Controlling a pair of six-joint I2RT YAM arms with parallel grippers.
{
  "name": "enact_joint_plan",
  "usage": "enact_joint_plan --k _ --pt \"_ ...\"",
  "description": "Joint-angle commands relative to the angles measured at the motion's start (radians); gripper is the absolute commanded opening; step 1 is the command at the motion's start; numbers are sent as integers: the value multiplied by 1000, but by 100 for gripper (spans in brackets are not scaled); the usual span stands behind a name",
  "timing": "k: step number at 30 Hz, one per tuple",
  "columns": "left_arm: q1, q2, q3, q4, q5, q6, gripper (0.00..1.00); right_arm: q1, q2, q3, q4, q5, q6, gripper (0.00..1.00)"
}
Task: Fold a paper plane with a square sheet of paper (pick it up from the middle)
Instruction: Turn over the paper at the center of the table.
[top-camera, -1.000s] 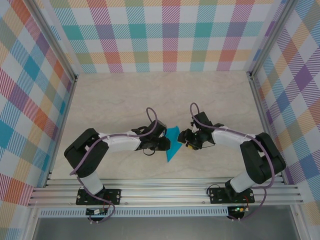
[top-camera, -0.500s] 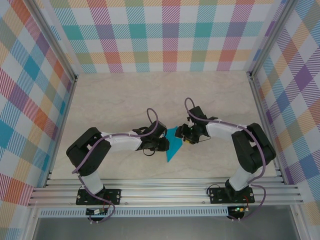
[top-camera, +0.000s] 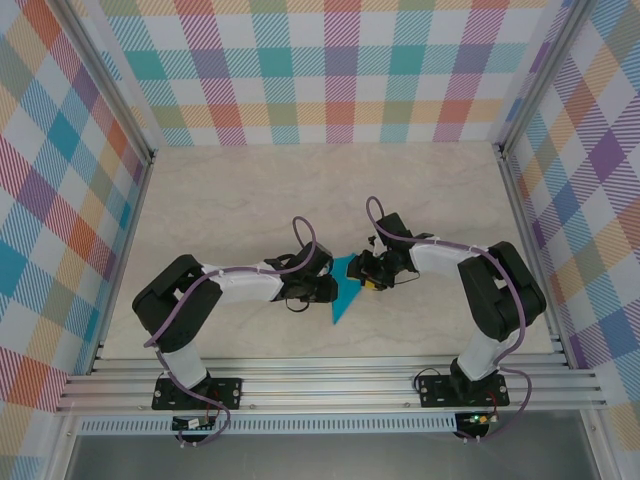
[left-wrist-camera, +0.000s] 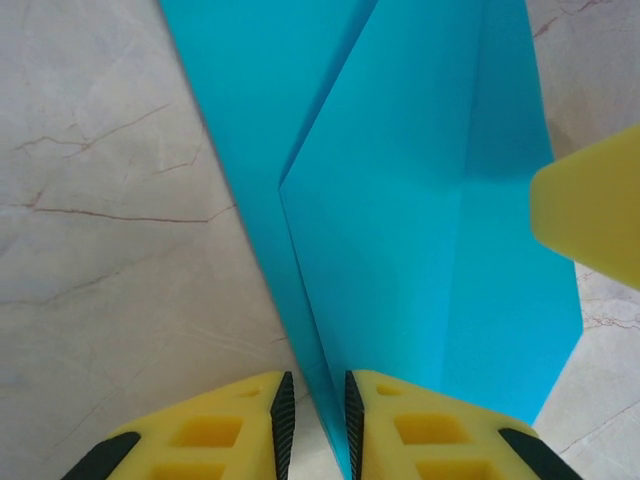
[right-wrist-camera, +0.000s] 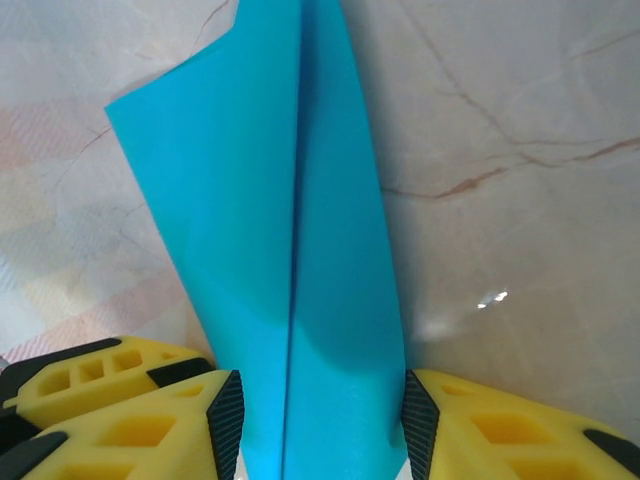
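Table (top-camera: 250, 200): pale, marble-patterned top, flat, with faint brown veins. One item rests on it, a folded teal paper (top-camera: 343, 292), near the front middle.

In the lower half of the top view, the left arm (top-camera: 235, 283) and the right arm (top-camera: 445, 262) are each built of smooth white link shells set between bulky black joint housings. Each is bolted to a black base plate (top-camera: 197, 392) and trailed by looping purple cables (top-camera: 300, 235). Along the bottom edge of the wrist views, the fingers (left-wrist-camera: 210, 440) are seen as yellow moulded blocks with cut-out pockets, faced with ribbed black pads (left-wrist-camera: 283, 420).
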Motion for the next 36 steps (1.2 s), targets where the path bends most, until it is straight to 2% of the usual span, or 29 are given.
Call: enact_joint_plan --k 1,6,11,15,31,36 --pt "-4 10 -51 25 47 -23 23 9 -4 -13 -3 -45 -31 48" --pt "14 -14 -99 83 83 -51 23 7 -41 -32 25 -71 -17 51" --pt "28 -13 -120 126 120 -75 23 9 -49 -87 157 -142 65 52" --pt "34 -14 -139 160 136 -98 22 18 -51 -102 212 -147 101 52" --pt "43 -54 -178 214 150 -148 22 61 0 -108 314 -109 126 33" --pt "44 -65 -185 218 144 -159 22 66 11 -104 284 -71 119 35"
